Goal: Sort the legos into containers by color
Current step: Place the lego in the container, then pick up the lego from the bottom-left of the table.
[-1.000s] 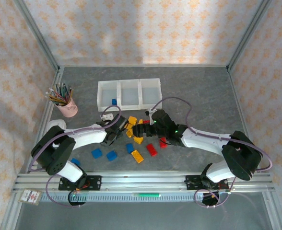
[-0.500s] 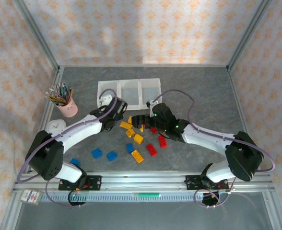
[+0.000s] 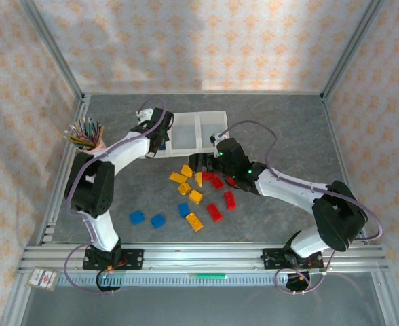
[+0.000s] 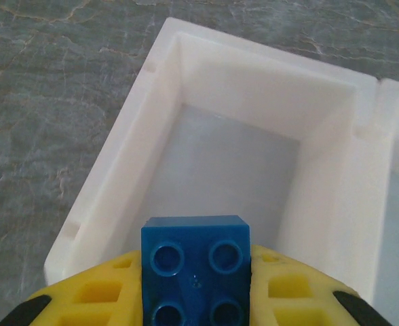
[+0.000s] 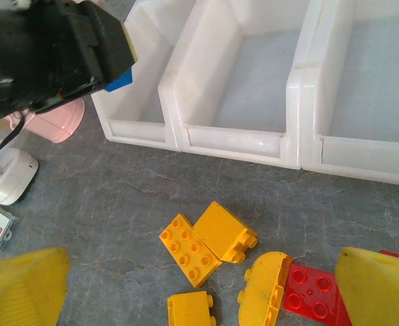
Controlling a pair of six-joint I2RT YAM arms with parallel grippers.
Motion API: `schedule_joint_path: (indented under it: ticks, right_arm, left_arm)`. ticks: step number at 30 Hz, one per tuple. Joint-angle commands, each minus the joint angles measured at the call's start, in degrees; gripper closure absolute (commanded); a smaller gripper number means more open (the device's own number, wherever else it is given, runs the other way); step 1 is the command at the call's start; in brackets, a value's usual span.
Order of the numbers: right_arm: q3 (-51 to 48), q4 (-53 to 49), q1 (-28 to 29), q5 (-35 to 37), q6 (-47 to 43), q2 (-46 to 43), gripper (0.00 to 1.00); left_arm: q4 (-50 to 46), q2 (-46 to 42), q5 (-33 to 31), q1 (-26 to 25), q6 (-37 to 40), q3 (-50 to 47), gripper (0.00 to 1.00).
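Top external view is showing the left gripper [image 3: 160, 136] hovering over the left end of the containers [image 3: 198, 117]. From the left wrist, its yellow fingers [image 4: 84, 299] are clamping a blue brick [image 4: 195, 261], studs up, above the leftmost bin. Right gripper [image 3: 198, 163] is hanging with its jaws spread wide over the loose legos just in front of the bins, gripping nothing. Between its fingers [image 5: 23, 285], yellow bricks [image 5: 189, 250] and a red brick [image 5: 311, 292] are lying on the grey table [image 5: 118, 190]. Other blue bricks [image 3: 137, 217], with more yellow and red ones, are lying scattered nearer the arm bases. A pink cup [image 5: 53, 119] is standing left of the bins
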Motion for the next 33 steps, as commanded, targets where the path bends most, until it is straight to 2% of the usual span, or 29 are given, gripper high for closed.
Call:
schedule_joint_path:
  ticks: [1, 4, 6, 14, 16, 20, 28, 33]
  right_arm:
    - [1.81, 0.89, -0.35, 1.01, -0.48, -0.65, 0.00]
    - [1.67, 0.62, -0.35, 1.08, -0.95, -1.60, 0.00]
    - [1.66, 0.32, -0.36, 0.72, -1.32, -2.17, 0.00]
    - [1.12, -2.07, -0.35, -1.34, -2.43, -4.91, 0.00]
    - [0.08, -2.43, -0.27, -2.62, -2.40, -5.52, 0.00]
    - [-1.18, -3.86, 0.23, -4.99, -2.36, -5.80, 0.00]
    - [-3.26, -5.09, 5.29, -5.46, -3.66, -5.06, 0.00]
    - [-5.30, -2.86, 8.04, -6.78, -2.95, -4.18, 0.00]
  left_arm:
    - [0.12, 2.75, 0.74, 1.25, 2.69, 4.38, 0.66]
    - [-0.48, 3.84, 1.58, 1.30, 3.32, 5.94, 0.54]
    - [-0.90, 3.20, 1.45, 1.26, 3.35, 5.71, 0.50]
    - [-3.19, -4.65, 3.24, 1.18, 2.86, -0.18, 0.44]
    - [-2.58, -8.79, 5.56, 0.71, 2.43, -4.56, 0.42]
    - [-3.76, -16.67, 5.12, -1.59, 0.37, -13.40, 0.39]
    - [-14.98, -32.04, -0.11, -9.98, -11.65, -28.08, 0.32]
    - [-21.65, -39.89, -0.59, -14.62, -19.90, -34.74, 0.28]
